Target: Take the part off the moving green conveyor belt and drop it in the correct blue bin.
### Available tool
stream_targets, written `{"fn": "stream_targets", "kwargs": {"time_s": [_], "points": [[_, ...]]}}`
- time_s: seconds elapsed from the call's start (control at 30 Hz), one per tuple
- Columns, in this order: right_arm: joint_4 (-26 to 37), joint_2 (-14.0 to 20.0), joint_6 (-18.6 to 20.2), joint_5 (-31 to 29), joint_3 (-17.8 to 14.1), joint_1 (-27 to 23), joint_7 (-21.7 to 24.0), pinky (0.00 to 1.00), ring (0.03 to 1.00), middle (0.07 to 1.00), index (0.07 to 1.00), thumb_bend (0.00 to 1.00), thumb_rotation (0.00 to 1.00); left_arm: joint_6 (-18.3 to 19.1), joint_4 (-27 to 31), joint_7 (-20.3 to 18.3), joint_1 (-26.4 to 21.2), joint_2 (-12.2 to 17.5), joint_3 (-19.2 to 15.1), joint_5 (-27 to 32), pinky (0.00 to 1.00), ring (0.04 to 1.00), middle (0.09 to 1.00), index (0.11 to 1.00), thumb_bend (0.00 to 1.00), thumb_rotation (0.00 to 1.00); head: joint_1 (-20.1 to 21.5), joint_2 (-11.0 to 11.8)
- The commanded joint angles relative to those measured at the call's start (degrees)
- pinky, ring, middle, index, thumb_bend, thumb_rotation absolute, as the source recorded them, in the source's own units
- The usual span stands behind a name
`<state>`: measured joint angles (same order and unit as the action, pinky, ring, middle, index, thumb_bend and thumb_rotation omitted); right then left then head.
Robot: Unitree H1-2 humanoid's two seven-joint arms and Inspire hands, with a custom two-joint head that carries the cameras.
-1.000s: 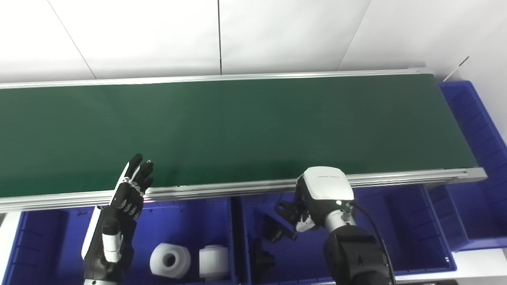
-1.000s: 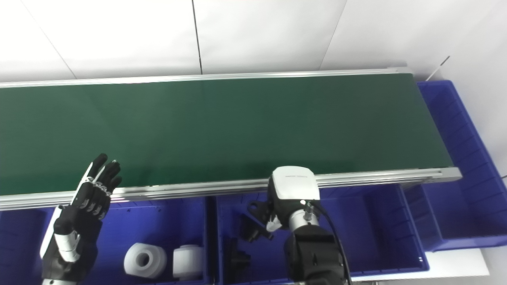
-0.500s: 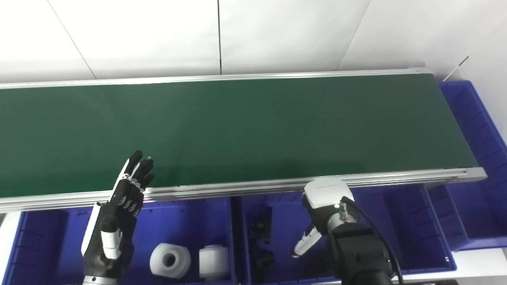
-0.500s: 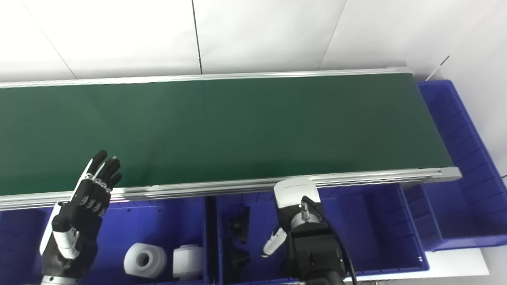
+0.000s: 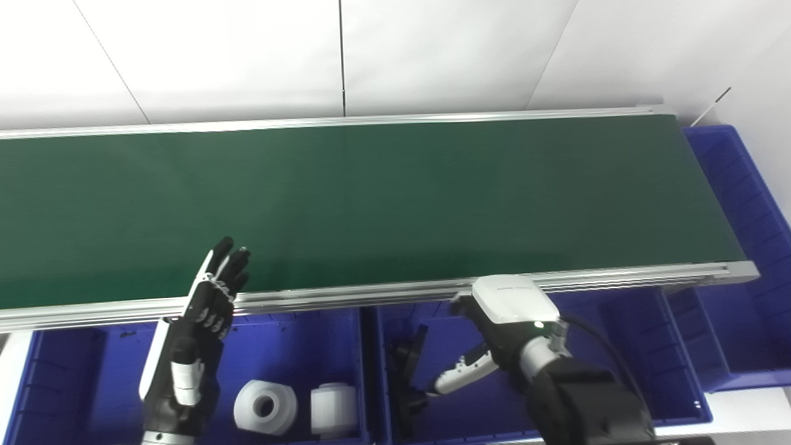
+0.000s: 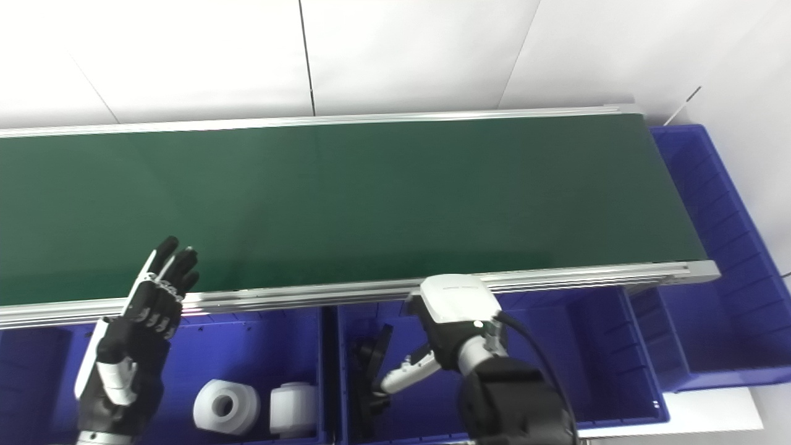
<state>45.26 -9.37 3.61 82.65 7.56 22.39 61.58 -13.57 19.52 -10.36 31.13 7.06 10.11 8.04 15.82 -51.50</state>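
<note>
The green conveyor belt (image 5: 371, 198) is bare; no part lies on it. Black parts (image 5: 409, 371) lie in the middle blue bin (image 5: 593, 346). My right hand (image 5: 488, 327) is over that bin with its fingers apart and pointing down-left, holding nothing. My left hand (image 5: 207, 309) is open, fingers straight up, at the belt's near rail over the left blue bin (image 5: 290, 346). Two white cylinder parts (image 5: 266, 406) lie in the left bin.
A large blue bin (image 5: 741, 204) stands at the belt's right end. The aluminium rail (image 5: 371, 295) runs between the belt and the near bins. A white wall stands behind the belt.
My right hand has let go of the black part, which dropped into the middle bin, and its fingers have spread. My left hand has shifted slightly to the right.
</note>
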Motion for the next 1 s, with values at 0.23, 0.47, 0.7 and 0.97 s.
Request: {"fn": "stream_targets", "kwargs": {"time_s": [0.23, 0.47, 0.7, 0.97], "points": [[-13.1, -12.4, -11.8, -67.8, 0.6, 24.0, -35.9, 0.61, 0.666, 0.706, 0.708, 0.62, 0.71, -6.4, -0.8, 0.9, 2.7, -3.0, 3.2, -6.3, 0.90, 0.917, 0.902, 0.927, 0.72, 0.97, -6.9, 2.7], [-19.4, -8.1, -18.5, -70.0, -2.7, 21.4, -38.4, 0.67, 0.721, 0.766, 0.731, 0.64, 0.72, -6.2, -0.6, 1.4, 3.6, -4.3, 4.1, -8.9, 0.92, 0.933, 0.911, 0.938, 0.72, 0.99, -8.8, 2.4], [-21.8, -2.4, -19.9, -72.0, 0.1, 20.2, -43.5, 0.73, 0.779, 0.827, 0.773, 0.69, 0.77, -6.3, -0.6, 2.1, 3.7, -5.3, 4.8, -11.1, 0.92, 0.935, 0.912, 0.938, 0.71, 1.00, -9.4, 1.8], [-20.7, 4.1, -16.7, -73.9, 4.7, 18.8, -45.3, 0.80, 0.838, 0.910, 0.876, 0.76, 0.99, -4.7, 0.9, 2.7, 3.9, -6.3, 5.8, -13.4, 0.94, 0.948, 0.924, 0.929, 0.73, 1.00, -11.3, 0.1]]}}
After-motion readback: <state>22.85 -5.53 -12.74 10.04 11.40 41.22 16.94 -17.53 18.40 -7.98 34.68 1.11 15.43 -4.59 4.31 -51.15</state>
